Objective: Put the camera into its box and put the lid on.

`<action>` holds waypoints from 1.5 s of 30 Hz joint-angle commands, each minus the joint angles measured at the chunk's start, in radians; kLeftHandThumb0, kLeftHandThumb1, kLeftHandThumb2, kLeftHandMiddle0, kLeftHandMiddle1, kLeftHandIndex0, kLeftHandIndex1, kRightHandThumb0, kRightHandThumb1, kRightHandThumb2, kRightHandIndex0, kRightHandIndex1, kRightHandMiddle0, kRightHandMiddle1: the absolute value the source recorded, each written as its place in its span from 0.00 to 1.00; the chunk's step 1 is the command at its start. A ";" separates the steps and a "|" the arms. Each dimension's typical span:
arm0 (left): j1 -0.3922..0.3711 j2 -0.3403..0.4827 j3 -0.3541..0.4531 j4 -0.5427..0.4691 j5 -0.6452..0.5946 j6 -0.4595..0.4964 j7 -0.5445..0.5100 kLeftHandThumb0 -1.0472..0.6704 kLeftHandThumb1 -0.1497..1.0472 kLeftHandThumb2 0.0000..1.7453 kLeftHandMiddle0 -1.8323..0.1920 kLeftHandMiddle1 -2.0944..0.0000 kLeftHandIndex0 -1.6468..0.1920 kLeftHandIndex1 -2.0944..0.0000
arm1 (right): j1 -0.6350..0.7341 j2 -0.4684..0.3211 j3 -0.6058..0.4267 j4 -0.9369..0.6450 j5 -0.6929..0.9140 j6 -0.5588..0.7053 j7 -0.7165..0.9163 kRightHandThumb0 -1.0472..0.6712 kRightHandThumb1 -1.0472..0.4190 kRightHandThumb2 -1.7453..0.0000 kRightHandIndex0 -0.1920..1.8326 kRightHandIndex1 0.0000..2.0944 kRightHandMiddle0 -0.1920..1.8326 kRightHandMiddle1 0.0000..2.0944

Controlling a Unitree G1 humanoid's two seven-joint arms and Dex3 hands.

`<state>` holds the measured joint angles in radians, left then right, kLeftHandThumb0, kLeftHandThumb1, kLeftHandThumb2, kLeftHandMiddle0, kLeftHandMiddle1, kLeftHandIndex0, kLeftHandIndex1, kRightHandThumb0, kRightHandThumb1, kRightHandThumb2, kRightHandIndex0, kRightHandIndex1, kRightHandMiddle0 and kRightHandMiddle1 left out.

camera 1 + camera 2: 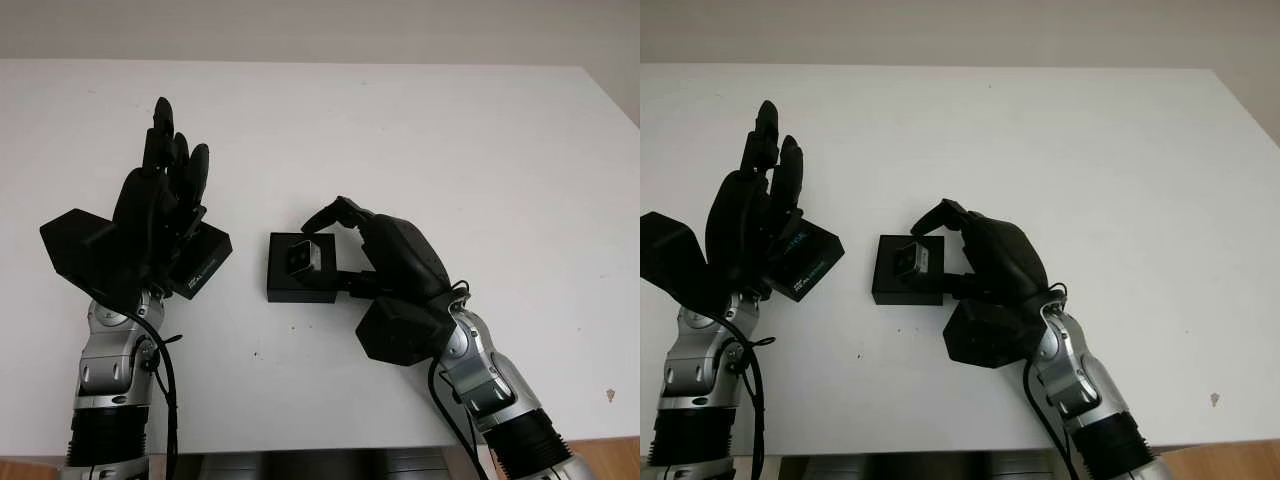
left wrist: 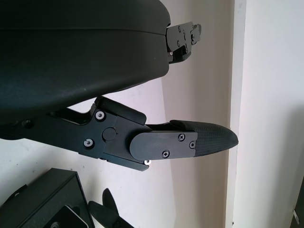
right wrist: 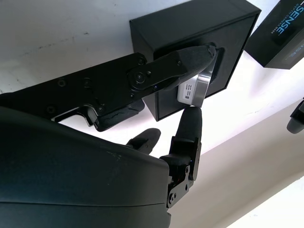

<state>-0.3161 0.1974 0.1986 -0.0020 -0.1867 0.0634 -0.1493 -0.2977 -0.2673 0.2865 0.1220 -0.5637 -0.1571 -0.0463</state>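
The right hand (image 1: 385,265) has its fingers (image 3: 190,121) clamped on the camera (image 1: 303,257), which is seating into the open box (image 1: 300,268) on the white table (image 1: 450,150) — the first step, nearly done. Next it must let go; the open left hand (image 1: 160,215) hovers over the lid (image 1: 205,260), just beside the box.

The two head views look forward and down on the white table (image 1: 420,130) from just past its near edge, taking in most of the top out to its far edge. They stand a little apart, so the box (image 1: 300,268) sits further left in the right eye view. Each wrist view looks from very close along its own hand's shell, tilted. The right wrist view shares the box (image 3: 199,42) with the head views; the left wrist view probably catches its corner.
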 commanded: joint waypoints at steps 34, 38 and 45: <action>0.011 0.003 -0.001 -0.022 0.005 -0.005 0.001 0.18 1.00 0.24 1.00 1.00 1.00 1.00 | 0.034 0.076 -0.033 0.080 0.152 -0.007 0.038 0.38 0.07 0.97 0.13 0.41 0.26 0.77; 0.013 0.004 -0.001 -0.026 0.007 -0.002 0.003 0.18 1.00 0.24 1.00 1.00 1.00 1.00 | 0.029 0.093 -0.059 0.091 0.218 0.003 0.061 0.36 0.07 0.97 0.13 0.41 0.24 0.79; 0.013 0.004 0.004 -0.028 -0.001 0.000 0.000 0.18 1.00 0.23 1.00 1.00 1.00 1.00 | 0.020 0.098 -0.076 0.100 0.250 -0.001 0.068 0.36 0.06 0.97 0.12 0.40 0.24 0.79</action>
<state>-0.3114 0.1953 0.1994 -0.0069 -0.1826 0.0639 -0.1487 -0.2817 -0.1722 0.2226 0.2108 -0.3218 -0.1624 0.0220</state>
